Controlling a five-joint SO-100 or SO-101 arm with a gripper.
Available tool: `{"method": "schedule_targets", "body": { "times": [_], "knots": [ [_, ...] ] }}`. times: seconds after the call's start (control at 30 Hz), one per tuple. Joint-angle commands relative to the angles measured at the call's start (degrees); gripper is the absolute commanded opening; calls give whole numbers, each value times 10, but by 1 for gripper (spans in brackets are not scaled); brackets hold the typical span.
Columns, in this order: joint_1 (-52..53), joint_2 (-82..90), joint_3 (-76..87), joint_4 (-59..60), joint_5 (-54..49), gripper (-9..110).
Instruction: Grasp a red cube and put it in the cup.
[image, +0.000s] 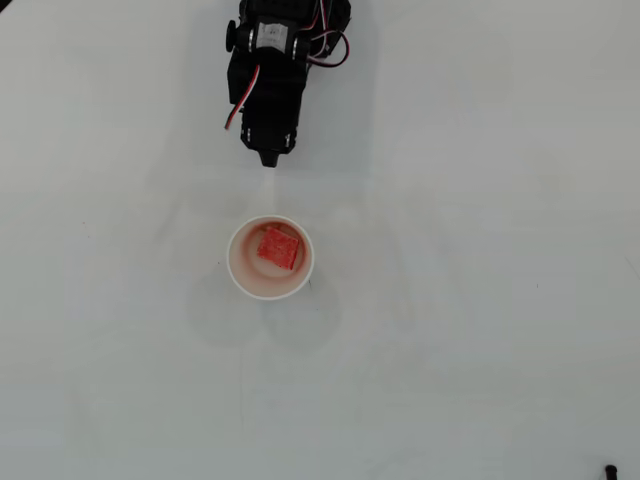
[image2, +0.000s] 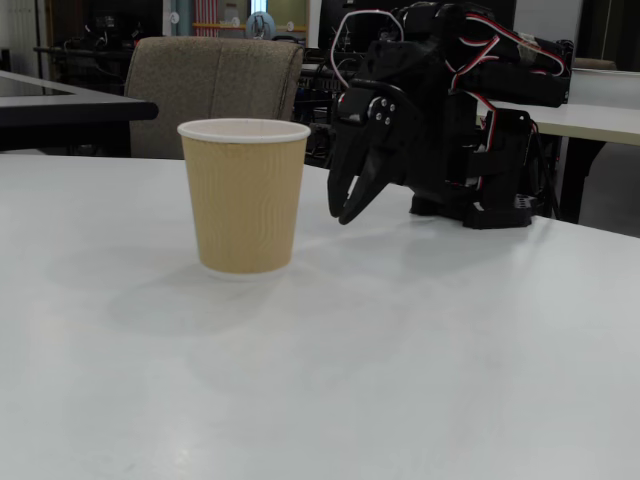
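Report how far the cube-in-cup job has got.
Done: the red cube lies inside the cup in the overhead view. In hand: nothing; the gripper is empty, clear of the cup, fingers pointing down at the table. Left: nothing visible for the cube itself.

One camera looks straight down from high up. The other sits low on the worktop (image2: 420, 380), close by. Both show the cup (image: 269, 259) and the arm (image2: 450, 110).
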Motion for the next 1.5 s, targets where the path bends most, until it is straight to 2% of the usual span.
{"method": "schedule_targets", "body": {
  "times": [0.0, 0.17, 0.4, 0.77, 1.47],
  "knots": [
    [-17, 3, 6, -7, -27, 0],
    [-9, 4, 9, -12, -22, 0],
    [11, 4, 58, -185, 2, 0],
    [31, 4, 58, -193, 113, 1],
    [36, 3, 58, -192, 111, 0]
  ]
}}
